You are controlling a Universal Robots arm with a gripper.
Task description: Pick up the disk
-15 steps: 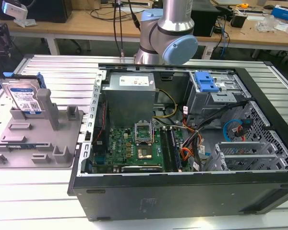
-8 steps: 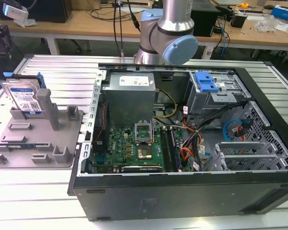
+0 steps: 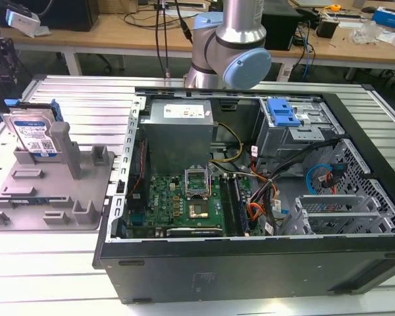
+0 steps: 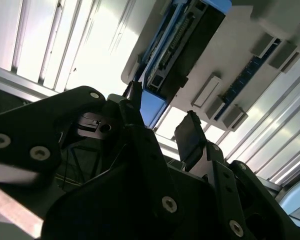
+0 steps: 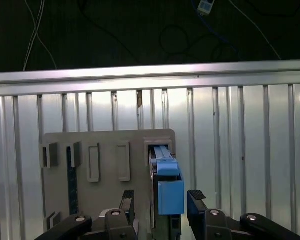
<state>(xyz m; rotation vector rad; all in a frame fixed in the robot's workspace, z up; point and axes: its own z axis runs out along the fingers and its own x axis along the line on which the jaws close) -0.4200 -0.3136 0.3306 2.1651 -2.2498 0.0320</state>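
Standing upright in the grey fixture [image 3: 52,191] at the exterior view's left, the disk [image 3: 31,135] is flanked by the gripper [image 5: 162,194], its jaws spread and empty. If closed off-centre, the disk could be tilted or jammed against the fixture's posts.

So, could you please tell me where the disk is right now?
The disk stands on edge in the grey fixture at the exterior view's left, beside the open computer case. In the first wrist view it sits between the open gripper fingertips.
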